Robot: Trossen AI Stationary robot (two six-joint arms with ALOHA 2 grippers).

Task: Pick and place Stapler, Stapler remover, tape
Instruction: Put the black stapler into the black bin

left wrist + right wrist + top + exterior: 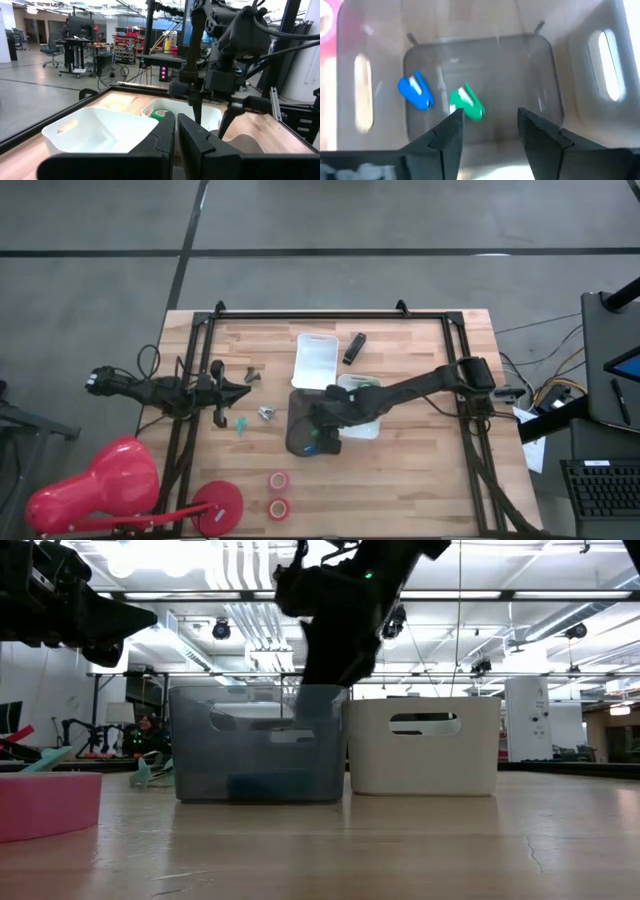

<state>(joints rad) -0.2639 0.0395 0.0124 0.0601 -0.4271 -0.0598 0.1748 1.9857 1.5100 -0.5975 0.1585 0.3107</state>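
A: Where is the right hand (487, 125)?

B: Above the dark bin (305, 425) near the middle of the worktop (420, 470), fingers spread with nothing between them. On the bin's floor lie a blue staple remover (415, 92) and a green staple remover (467, 104), close together but apart, the blue one against the front wall, the green one clear of the walls.

A: What hems that bin in?

B: A white bin (362, 408) stands right against its side; in the low view their walls look to be touching. A second white bin (317, 362) sits just behind, toward the far edge, and a green tape roll (161, 114) lies in the white bin by the dark one.

A: And the left hand (176, 127)?

B: Near the worktop's left edge, raised, fingers pressed together and empty.

A: Loose things?

B: A black stapler (354, 347) by the far white bin, a teal staple remover (241, 425) and a silver one (266, 413) left of the dark bin, and two red tape rolls (278, 493) near the front edge. The front right of the worktop is bare wood.
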